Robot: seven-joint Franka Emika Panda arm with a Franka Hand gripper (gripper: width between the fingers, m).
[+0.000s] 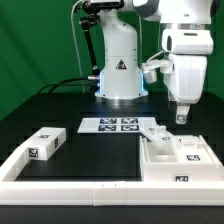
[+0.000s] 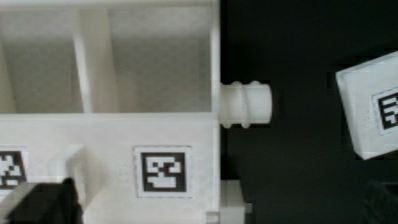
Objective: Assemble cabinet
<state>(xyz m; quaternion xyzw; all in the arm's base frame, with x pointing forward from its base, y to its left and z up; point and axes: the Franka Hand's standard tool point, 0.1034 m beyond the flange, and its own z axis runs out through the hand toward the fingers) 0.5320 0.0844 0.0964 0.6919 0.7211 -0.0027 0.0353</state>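
Cabinet box (image 1: 172,160), one, open-topped, loose tagged panels (image 1: 45,143) (image 1: 157,131), two; fingers (image 1: 181,116) above it, gap fully open

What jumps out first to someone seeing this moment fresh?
The white gripper, jaws pointing down, hangs over the open cabinet box at the exterior view's right. A lone tagged white block lies at that view's left, the marker board between them farther back. In the wrist view, a stubby round peg juts from the box's side.
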